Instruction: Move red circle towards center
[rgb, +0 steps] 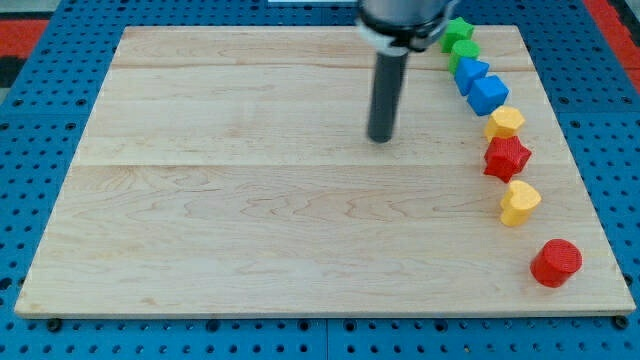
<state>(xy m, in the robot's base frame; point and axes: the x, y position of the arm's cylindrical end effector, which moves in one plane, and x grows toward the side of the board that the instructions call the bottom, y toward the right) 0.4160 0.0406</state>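
Well, my tip (380, 138) sits well apart from the red circle (556, 263).

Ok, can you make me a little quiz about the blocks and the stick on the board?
1. True or false: my tip is touching the red circle.
2. Which block is nearest the red circle? A) green star B) the lowest yellow block C) blue cube
3. Fill in: the red circle sits near the view's bottom ____ corner of the board.

Key:
1. False. The tip stands apart, up near the view's top middle.
2. B. The blocks run in a curved line down the view's right side, and that yellow block is the last one before the red circle.
3. Right.
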